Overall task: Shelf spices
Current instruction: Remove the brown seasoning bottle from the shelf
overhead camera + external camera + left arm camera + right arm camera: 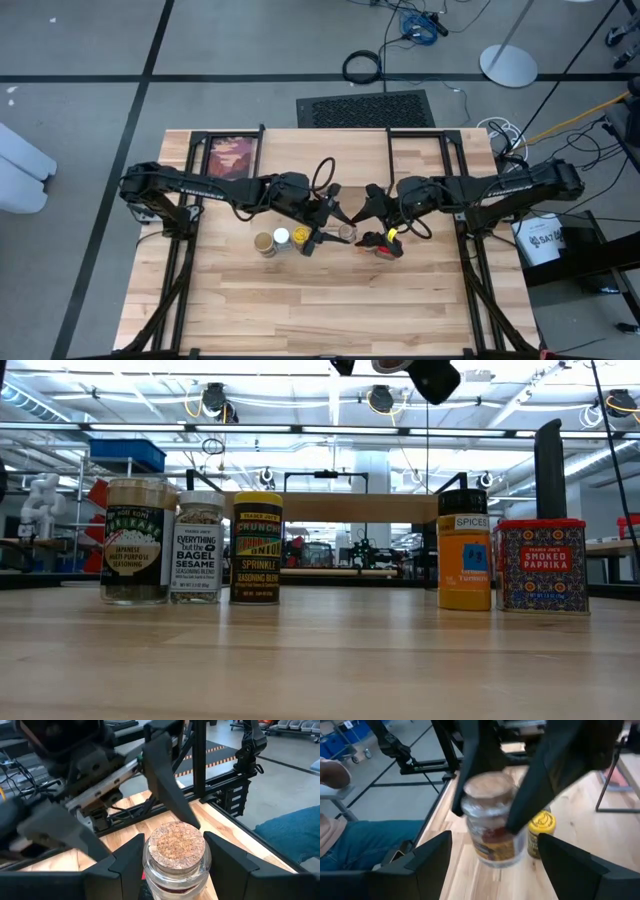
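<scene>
Left end effector [173, 839] is pinching the cork-topped jar [175, 862], 1 finger on each side of the glass, with the jar off the worktop [320, 660]. The pinch sits high, just under the cork, so most of the weight hangs below the fingers. If they ease off, the smooth glass could slide straight through.

Right end effector [495, 837] faces it from close by with its fingers spread wide, gripping nothing. That looks like a handover setting up, though I can't be sure. The danger is the 2 end effectors crowding each other. If 1 finger clips the other arm's or nudges the jar sideways, the jar twists in the pinch. A release before the second grip has closed would drop it.

Beneath this meeting point, the smoked paprika tin [541, 565] and the orange jar [464, 560] stand close together, so a fall could bowl them over. 3 more jars stand in a row off to the side.

The shelf [350, 507] appears as a pale plank beyond them, with nothing visibly on it. It is broad, but a jar set down tilted may tip off.
</scene>
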{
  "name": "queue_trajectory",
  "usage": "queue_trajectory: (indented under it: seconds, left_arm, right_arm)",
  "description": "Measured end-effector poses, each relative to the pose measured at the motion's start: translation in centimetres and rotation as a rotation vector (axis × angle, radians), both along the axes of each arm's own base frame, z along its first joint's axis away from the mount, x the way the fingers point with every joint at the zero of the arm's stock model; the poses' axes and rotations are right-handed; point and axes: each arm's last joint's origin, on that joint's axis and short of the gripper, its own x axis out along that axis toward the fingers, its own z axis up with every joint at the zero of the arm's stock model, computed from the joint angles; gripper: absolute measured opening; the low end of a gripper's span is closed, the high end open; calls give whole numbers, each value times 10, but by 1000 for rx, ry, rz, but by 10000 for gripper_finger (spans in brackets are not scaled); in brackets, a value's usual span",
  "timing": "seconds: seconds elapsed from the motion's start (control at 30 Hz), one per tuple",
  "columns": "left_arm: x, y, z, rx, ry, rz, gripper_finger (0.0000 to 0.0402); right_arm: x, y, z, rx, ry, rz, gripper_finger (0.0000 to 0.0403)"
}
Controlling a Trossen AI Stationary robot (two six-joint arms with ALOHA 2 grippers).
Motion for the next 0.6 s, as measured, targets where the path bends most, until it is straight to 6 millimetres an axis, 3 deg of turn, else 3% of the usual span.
queue_trajectory:
  seconds: [0.6]
  left_arm:
    - [0, 0, 1, 23, -17, -6, 192]
  right_arm:
    - [17, -1, -7, -25, -57, 81, 284]
